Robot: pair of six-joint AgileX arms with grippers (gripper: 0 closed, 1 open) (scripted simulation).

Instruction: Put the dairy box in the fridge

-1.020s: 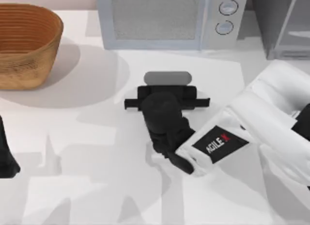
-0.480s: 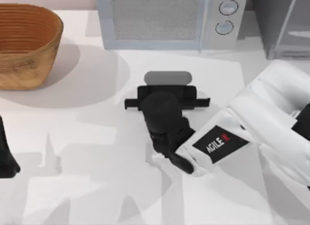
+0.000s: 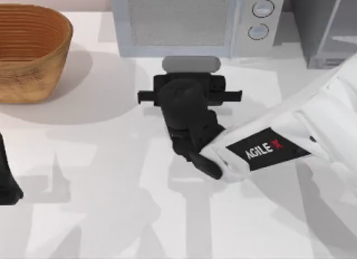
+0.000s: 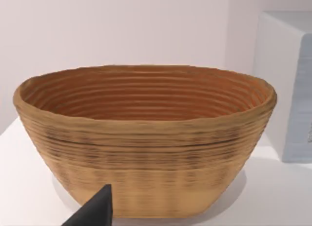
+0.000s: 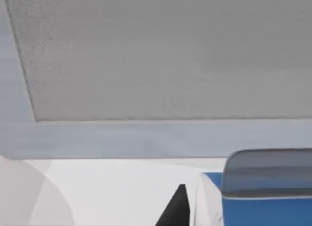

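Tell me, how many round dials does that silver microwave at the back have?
2. Both sit on the microwave panel's right end, seen from above: the upper dial near the top edge, the lower dial just below it. None looks hidden.

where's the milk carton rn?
Top view: the dairy box sits mid-table just in front of the microwave, its grey top peeking out past the right claw above it. Right wrist view shows its blue body close to the microwave door.

"agile x" stands in white and red on a black label (image 3: 269, 150) on the right arm (image 3: 312, 130).
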